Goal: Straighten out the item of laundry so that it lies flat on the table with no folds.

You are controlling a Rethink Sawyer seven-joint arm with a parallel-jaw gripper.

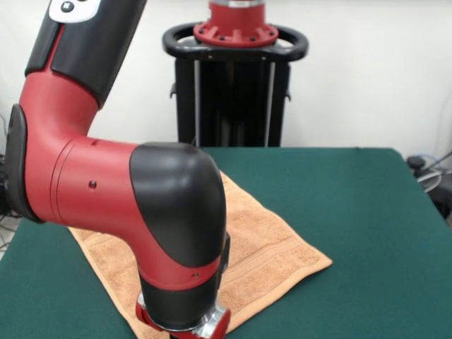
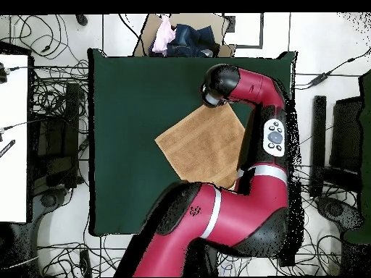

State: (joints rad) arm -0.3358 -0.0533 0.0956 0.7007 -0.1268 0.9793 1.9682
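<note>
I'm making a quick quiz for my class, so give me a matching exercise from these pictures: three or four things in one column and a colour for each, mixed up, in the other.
Things:
1. towel
2. table
3. arm's elbow cap
4. pile of clothes in the box beyond the table

Colours:
a. black
b. pink and dark blue
c. orange-tan
d. dark green

Pairs: 1-c, 2-d, 3-a, 4-b
</note>
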